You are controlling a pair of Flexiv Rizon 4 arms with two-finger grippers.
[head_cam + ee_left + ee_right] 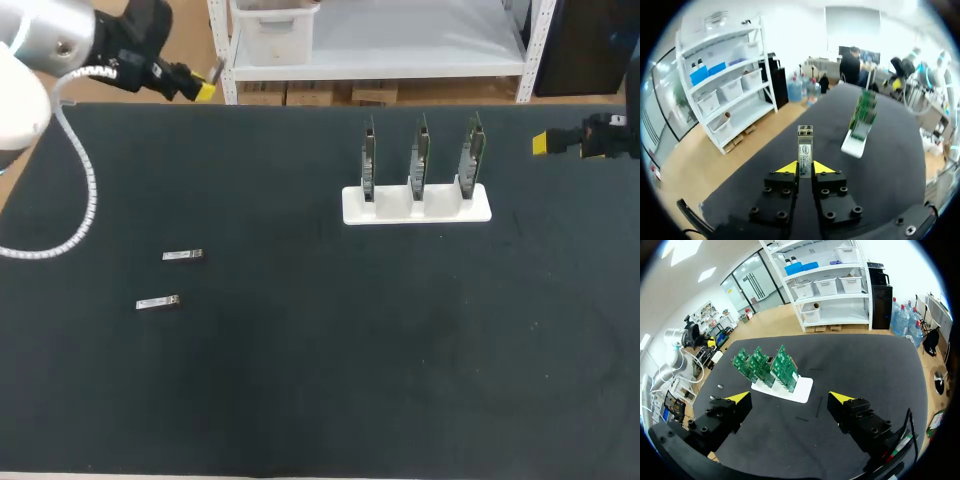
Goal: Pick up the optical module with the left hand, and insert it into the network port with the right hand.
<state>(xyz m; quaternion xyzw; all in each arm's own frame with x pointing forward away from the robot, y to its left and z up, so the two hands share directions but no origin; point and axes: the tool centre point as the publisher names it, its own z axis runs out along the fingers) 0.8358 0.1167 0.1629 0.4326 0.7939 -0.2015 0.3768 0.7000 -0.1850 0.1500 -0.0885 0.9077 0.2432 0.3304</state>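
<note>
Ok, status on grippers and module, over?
Left gripper shut on optical module. Right gripper open, empty. Two more modules lie on table; nothing blocking the board stand.

The room is bright. Light comes down from lamps (706, 275) in the ceiling. The black table (300, 380) soaks it up and looks dark and dull, so shadows hardly show on it. The white stand (416, 207) glows against it. The metal module (805, 145) has a little shine at its tip.
</note>
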